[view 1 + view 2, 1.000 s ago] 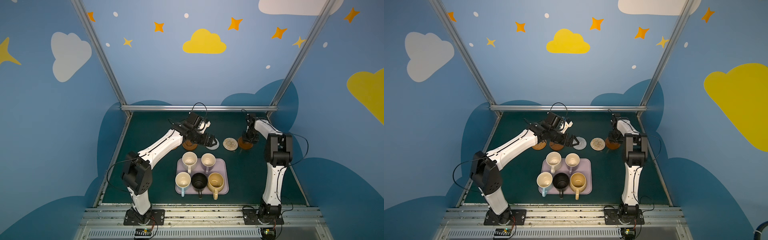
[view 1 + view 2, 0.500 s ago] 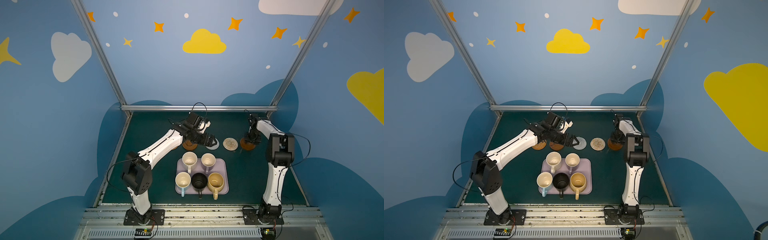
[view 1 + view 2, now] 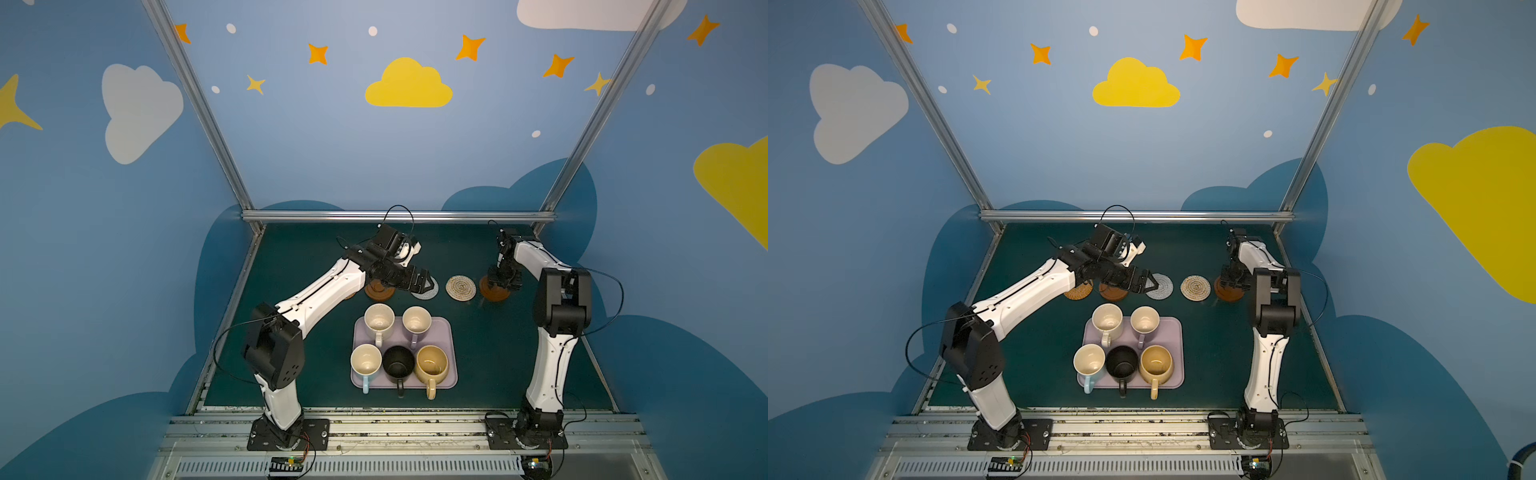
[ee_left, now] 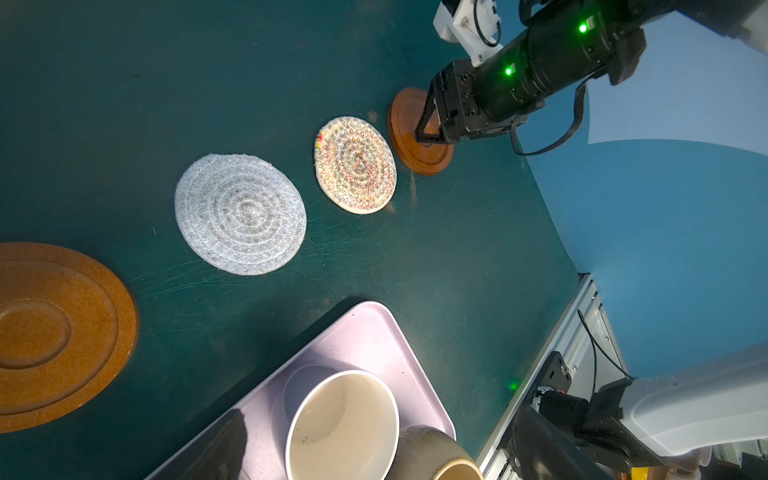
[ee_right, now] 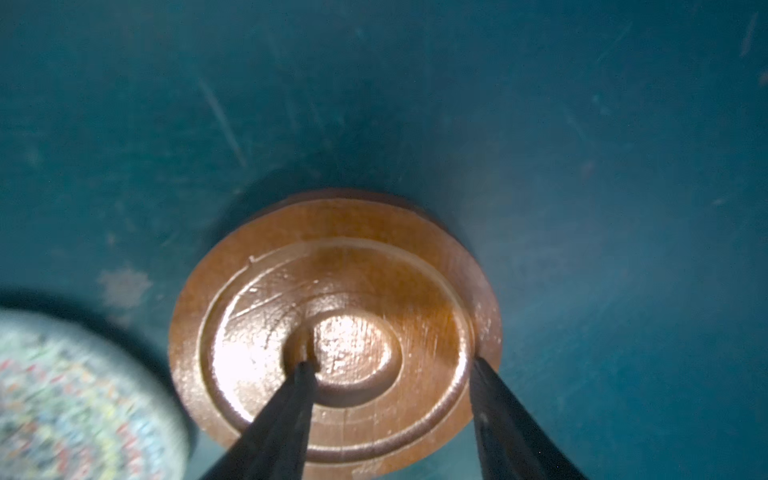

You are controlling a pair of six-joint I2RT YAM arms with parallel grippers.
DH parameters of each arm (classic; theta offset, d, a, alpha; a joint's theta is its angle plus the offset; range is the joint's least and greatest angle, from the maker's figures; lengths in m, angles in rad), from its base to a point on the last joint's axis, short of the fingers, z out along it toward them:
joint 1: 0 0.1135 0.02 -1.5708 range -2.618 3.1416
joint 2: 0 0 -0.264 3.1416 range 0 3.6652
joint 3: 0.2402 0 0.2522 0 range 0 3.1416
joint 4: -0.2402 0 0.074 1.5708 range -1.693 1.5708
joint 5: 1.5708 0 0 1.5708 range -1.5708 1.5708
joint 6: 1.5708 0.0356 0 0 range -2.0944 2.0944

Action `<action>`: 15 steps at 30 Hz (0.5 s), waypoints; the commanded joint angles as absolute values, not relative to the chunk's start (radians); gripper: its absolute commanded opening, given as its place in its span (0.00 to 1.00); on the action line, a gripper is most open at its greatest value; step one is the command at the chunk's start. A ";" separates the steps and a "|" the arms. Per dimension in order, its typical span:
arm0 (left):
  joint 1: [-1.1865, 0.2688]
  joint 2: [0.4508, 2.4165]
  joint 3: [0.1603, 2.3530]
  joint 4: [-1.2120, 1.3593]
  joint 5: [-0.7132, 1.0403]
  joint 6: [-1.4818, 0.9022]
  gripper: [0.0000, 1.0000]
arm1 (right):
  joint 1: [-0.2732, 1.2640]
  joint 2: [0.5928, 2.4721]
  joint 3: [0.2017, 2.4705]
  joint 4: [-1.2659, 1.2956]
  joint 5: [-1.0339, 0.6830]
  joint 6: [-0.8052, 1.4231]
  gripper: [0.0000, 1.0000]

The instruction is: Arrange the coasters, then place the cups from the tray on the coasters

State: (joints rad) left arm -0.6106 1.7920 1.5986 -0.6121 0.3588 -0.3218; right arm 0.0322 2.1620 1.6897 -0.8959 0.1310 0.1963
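Five coasters lie in a row behind the tray (image 3: 448,332): orange-brown woven (image 3: 1079,289), wooden (image 3: 380,290), grey-white woven (image 3: 428,293), beige woven (image 3: 460,287) and a second wooden one (image 3: 494,293). My right gripper (image 5: 390,365) stands open over that last coaster (image 5: 332,332), which lies flat. One tip is at its centre recess, the other at its rim. My left gripper (image 3: 426,281) hovers open above the grey-white coaster (image 4: 240,214); its jaws are at the bottom of the left wrist view. The cream (image 3: 379,322), lavender (image 3: 416,324), light blue (image 3: 365,362), black (image 3: 398,363) and mustard (image 3: 432,365) cups stand on the tray.
The dark green table (image 3: 478,365) ends at a metal rail (image 3: 395,216) at the back and at the arm bases in front. My left arm (image 3: 324,291) reaches across the left end of the coaster row and hides part of it.
My right gripper's jaws have spread wider over the right-hand wooden coaster, and the gripper has shifted slightly. The left arm has not moved.
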 commanded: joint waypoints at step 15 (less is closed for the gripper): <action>-0.591 1.688 1.585 -0.670 0.255 -0.340 1.00 | 0.087 1.906 1.645 -0.917 0.078 0.191 0.77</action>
State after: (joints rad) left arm -0.5945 1.7416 1.5982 -0.6201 0.2878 -0.3298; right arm 0.0582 1.9747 1.6703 -0.8818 0.0856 0.1963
